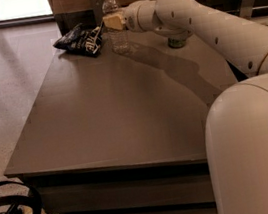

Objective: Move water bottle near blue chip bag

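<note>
The water bottle (pixel 117 35) stands upright near the far edge of the table, clear with a white cap. The blue chip bag (pixel 79 40) lies flat just to its left, a short gap away. My gripper (pixel 113 22) reaches in from the right at the bottle's upper half, its pale fingers against the label area. The white arm stretches across the right side of the table.
A green drink can (pixel 177 40) stands behind the arm at the far right, mostly hidden. The brown table (pixel 115 117) ends at a wooden wall at the back. The tiled floor lies to the left. Dark gear sits at the lower left.
</note>
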`<state>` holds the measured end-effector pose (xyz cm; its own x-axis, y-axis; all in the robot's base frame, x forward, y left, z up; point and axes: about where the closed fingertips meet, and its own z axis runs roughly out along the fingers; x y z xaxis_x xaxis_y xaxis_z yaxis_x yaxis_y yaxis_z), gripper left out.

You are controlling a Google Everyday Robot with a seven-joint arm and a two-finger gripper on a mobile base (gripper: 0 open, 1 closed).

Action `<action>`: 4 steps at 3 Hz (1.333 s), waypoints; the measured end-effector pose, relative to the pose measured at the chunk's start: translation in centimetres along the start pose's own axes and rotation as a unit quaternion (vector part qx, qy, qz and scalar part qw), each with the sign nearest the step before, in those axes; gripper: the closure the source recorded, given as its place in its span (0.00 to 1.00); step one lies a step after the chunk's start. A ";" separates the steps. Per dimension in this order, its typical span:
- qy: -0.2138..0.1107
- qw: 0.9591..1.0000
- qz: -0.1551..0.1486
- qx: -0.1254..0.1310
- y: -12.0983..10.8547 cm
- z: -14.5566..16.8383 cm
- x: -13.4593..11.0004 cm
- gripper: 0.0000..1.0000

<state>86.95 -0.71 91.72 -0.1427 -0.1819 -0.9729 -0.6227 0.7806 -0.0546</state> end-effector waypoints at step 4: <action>0.000 1.000 0.000 0.000 0.0 0.0 -0.1 0.38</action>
<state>86.95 -0.67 91.78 -0.1428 -0.1819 -0.9729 -0.6230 0.7803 -0.0545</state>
